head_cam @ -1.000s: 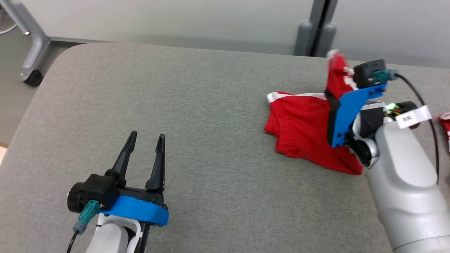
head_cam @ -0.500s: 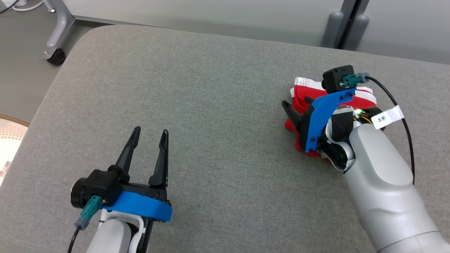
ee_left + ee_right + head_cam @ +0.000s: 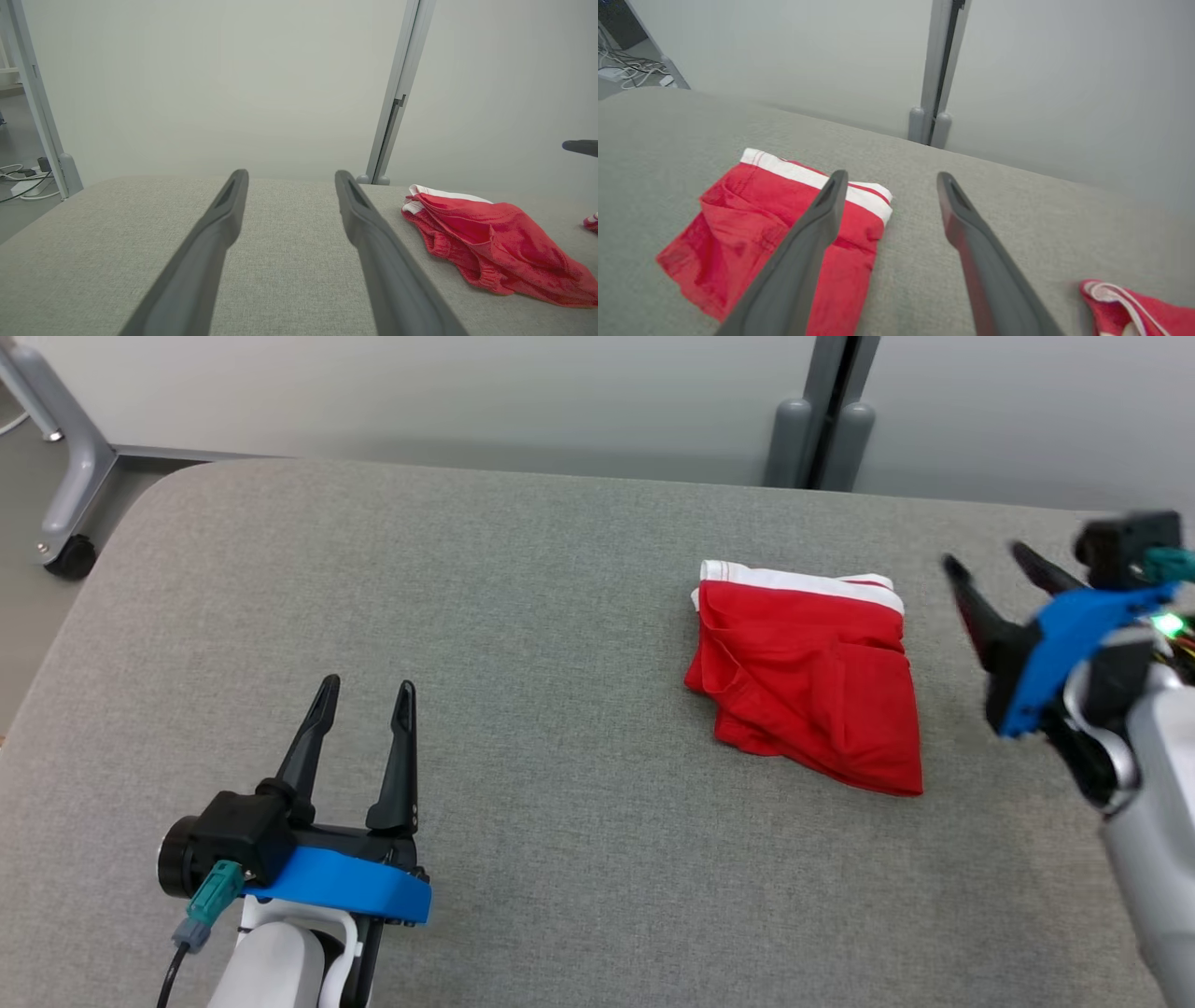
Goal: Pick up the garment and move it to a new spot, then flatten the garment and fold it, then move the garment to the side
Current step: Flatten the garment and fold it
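The left gripper (image 3: pixel 366 684) is being held low over the counter's (image 3: pixel 560 616) near-left with fingers (image 3: pixel 400 756) spread and empty, the folded red garment (image 3: pixel 812 681) is being left lying flat right of centre, and the right gripper (image 3: pixel 985 556) is being held near its right edge, apart from it, fingers parted, gripping nothing.

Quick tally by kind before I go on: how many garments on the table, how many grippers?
Red garments with white trim: 2 (folded garment; second garment, farther to the robot's right)
Grippers: 2 (left gripper, right gripper, both open and holding nothing)
Total: 4
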You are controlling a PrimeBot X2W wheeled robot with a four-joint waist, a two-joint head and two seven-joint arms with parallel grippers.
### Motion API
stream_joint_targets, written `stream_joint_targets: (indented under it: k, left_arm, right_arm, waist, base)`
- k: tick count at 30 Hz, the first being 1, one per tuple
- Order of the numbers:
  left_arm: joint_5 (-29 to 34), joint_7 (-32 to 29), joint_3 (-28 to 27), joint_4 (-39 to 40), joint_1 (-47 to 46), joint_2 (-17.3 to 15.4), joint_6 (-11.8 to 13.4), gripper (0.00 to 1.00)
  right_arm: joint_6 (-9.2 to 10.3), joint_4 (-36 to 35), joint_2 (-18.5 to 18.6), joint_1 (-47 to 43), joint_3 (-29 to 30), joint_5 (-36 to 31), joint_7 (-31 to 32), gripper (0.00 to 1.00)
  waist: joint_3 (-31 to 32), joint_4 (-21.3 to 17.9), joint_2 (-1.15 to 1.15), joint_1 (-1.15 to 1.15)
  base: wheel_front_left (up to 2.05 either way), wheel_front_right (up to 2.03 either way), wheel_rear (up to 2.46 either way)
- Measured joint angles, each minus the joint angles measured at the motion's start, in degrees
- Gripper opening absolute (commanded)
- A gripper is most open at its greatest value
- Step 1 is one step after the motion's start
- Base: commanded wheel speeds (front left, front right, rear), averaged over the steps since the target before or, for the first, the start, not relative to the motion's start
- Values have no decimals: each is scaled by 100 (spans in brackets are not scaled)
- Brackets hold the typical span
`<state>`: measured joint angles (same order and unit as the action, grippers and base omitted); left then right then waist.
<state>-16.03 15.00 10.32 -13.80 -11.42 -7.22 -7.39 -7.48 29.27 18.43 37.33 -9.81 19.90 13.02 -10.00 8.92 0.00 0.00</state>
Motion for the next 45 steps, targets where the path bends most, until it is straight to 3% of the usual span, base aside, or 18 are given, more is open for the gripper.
stream_joint_targets:
  k: [5, 6, 7, 8, 9, 17, 24, 25, 26, 30, 34, 40, 45]
  left_arm:
    - [21, 0, 108, -31, -31, -85, 0, 100]
    - [29, 0, 119, -37, -54, -111, 0, 100]
    - [35, 0, 126, -49, -72, -131, 0, 100]
    - [41, 0, 137, -77, -86, -143, 0, 100]
    - [42, 0, 155, -102, -97, -151, 0, 100]
    - [19, 0, 235, -294, -172, -201, 0, 100]
    - [-43, 0, 205, -357, -139, -185, 0, 100]
    - [-46, 0, 153, -353, -108, -179, 0, 100]
    - [-46, 0, 104, -345, -61, -179, 1, 100]
    - [-16, 0, -44, -341, 126, -148, 2, 100]
    - [0, 0, -223, -333, 328, -147, 18, 100]
    - [33, 0, -466, -249, 554, -141, 35, 100]
    - [40, 0, -625, -254, 693, -133, 35, 100]
  right_arm:
    - [-1, 326, 10, -407, 261, -439, -134, 98]
    - [-1, 381, -40, -453, 255, -503, -199, 62]
    - [-1, 454, -89, -483, 236, -572, -264, 40]
    - [0, 531, -154, -499, 198, -636, -309, 27]
    - [-1, 604, -234, -505, 124, -678, -357, 0]
    - [-1, 992, -975, -495, -978, -691, -568, 0]
    - [-2, 224, -1335, -843, -2242, 459, -837, 0]
    - [-1, 71, -1327, -919, -2309, 538, -931, 31]
    - [-1, -92, -1301, -985, -2316, 637, -1017, 100]
    - [-1, -766, -1131, -1456, -1892, 824, -1690, 100]
    - [0, -1341, -1035, -2129, -942, 672, -2162, 100]
    - [-1, -2193, -1124, -3055, 604, 88, -2220, 100]
    - [-1, -2518, -1227, -3477, 1267, -422, -1894, 100]
  waist:
    - [-60, -47, 0, 0]
    - [-76, -46, 0, 0]
    - [-92, -41, 0, -1]
    - [-108, -33, 0, 0]
    - [-120, -27, 0, 0]
    - [-122, 26, 0, 0]
    - [39, 28, 0, 0]
    - [70, 13, 0, 0]
    - [102, -9, 0, 0]
    - [279, -101, 0, -1]
    - [457, -239, 0, 0]
    - [612, -513, 0, -1]
    - [707, -686, 0, 0]
  base:
    - [0, 0, 0]
    - [0, 0, 0]
    - [0, 0, 0]
    - [0, 0, 0]
    - [0, 0, 0]
    - [0, 0, 0]
    - [0, 0, 0]
    - [0, 0, 0]
    - [0, 0, 0]
    - [0, 0, 0]
    - [0, 0, 0]
    - [0, 0, 0]
    - [0, 0, 0]
